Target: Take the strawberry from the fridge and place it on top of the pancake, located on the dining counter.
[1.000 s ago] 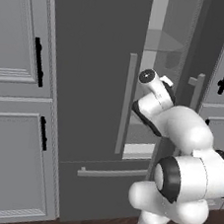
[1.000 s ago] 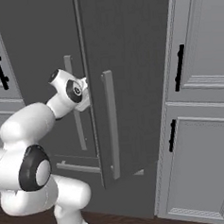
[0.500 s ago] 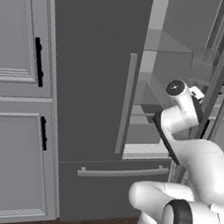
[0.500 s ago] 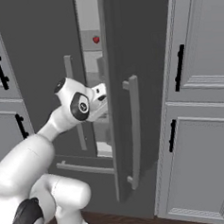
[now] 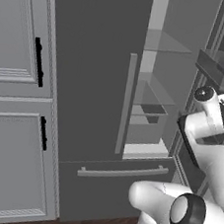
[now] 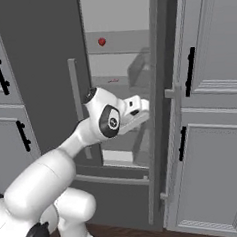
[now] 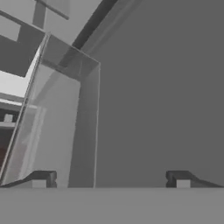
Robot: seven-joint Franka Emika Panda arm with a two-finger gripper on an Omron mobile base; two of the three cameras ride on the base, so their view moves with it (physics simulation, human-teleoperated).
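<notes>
Gripper (image 6: 139, 109) sits at the inner face of the fridge's right door (image 6: 162, 102), which stands swung out almost edge-on in the right base view. In the hand view its two dark fingertips (image 7: 40, 178) rise far apart with nothing between them, so it is wide open and holds nothing; ahead of them lie the flat grey door face and a clear door bin (image 7: 65, 113).

The step in hand, as I judge it, is clearing the door so the arm can reach inside. To do it well, the door should be pushed fully out of the way, then the hand drawn back and turned toward the upper shelf rather than swept past the door bins. The opening between the two doors looks narrow, so the wrist should go in straight and level, above the glass shelf, and the fingers should close gently on so small a fruit.

Strawberry (image 6: 101, 41) is a tiny bright red rounded dot, resting on an upper shelf against the light grey back wall of the fridge (image 5: 94, 72), well above the gripper. Its detail is too small to tell. Left door stays closed, its long bar handle (image 5: 126, 104) upright.
</notes>
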